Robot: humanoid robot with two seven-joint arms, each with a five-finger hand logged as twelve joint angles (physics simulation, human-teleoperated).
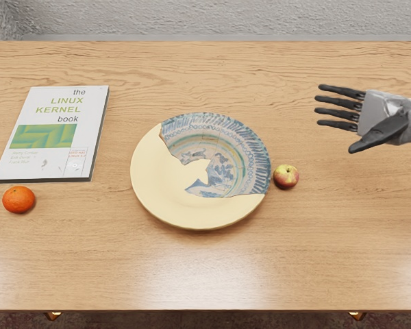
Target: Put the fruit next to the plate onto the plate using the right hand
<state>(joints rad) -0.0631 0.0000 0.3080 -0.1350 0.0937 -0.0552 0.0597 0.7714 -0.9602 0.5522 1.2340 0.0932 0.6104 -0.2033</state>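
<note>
The apple (285,176) sits on the counter (315,260), just beside the right rim of the plate (171,199). Farther right and beyond it, the right hand (366,120) hovers with fingers spread, holding nothing. Far left lie a book (53,133) and, nearer, an orange (18,199).

Red-yellow apple (285,176) upright, just right of plate (166,195).
</note>
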